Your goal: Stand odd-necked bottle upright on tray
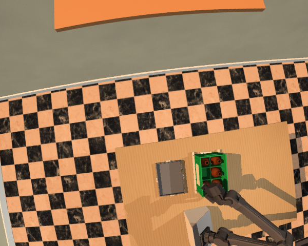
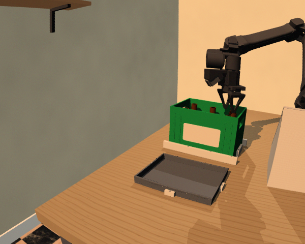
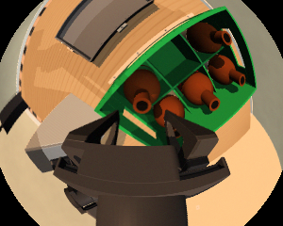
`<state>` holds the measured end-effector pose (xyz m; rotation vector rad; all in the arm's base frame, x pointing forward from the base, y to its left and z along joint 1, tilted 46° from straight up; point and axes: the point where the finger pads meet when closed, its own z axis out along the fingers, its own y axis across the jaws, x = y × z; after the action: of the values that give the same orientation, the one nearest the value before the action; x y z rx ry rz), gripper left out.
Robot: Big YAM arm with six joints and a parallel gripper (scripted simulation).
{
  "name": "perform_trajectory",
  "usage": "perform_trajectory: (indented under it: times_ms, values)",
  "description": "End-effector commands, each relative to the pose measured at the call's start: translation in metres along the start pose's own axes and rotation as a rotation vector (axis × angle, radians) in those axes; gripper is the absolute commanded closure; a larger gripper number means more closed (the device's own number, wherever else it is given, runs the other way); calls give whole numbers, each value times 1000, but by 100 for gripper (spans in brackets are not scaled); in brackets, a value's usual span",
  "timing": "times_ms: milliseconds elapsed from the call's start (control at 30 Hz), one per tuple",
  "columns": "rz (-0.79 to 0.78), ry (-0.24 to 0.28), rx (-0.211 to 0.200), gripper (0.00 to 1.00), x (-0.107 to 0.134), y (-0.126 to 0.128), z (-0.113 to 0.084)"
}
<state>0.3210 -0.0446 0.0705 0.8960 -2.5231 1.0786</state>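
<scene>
The green crate [image 1: 225,169] [image 2: 200,116] [image 3: 228,105] holds five brown bottles. In the wrist view they are a near tray-side bottle [image 3: 141,87], a bottle beside it [image 3: 169,110] partly behind a finger, a middle bottle [image 3: 197,87], and two at the far end, one tray-side [image 3: 204,38] and one outer [image 3: 223,70]. The middle tray-side compartment is empty. I cannot tell which neck differs. My gripper [image 2: 230,109] [image 3: 141,114] is open, pointing down, its tips low over the crate's near end by the necks; nothing is held. The dark tray [image 1: 171,177] [image 2: 184,174] [image 3: 106,25] is empty.
Light strips, such as the long strip [image 2: 200,152], stand by the crate's tray side and ends. Small light blocks [image 2: 170,192] touch the tray's edges. A pale slanted box [image 1: 199,219] [image 2: 292,152] [image 3: 66,120] stands on the table near the crate's near end.
</scene>
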Motion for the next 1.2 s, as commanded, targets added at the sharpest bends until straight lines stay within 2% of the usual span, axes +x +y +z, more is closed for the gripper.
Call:
perform_trajectory:
  times_ms: [0,267,300,400,733,867,933,1167]
  values:
    - [-2,17,-6,39,1,-1,10]
    - [-4,19,-7,39,1,0,14]
    - [13,3,-1,39,-5,-9,10]
    - [-4,19,-7,39,1,0,18]
    - [-4,19,-6,39,2,0,31]
    - [9,7,-2,39,-3,-7,29]
    - [-4,19,-7,39,2,0,36]
    - [-4,19,-7,39,2,0,43]
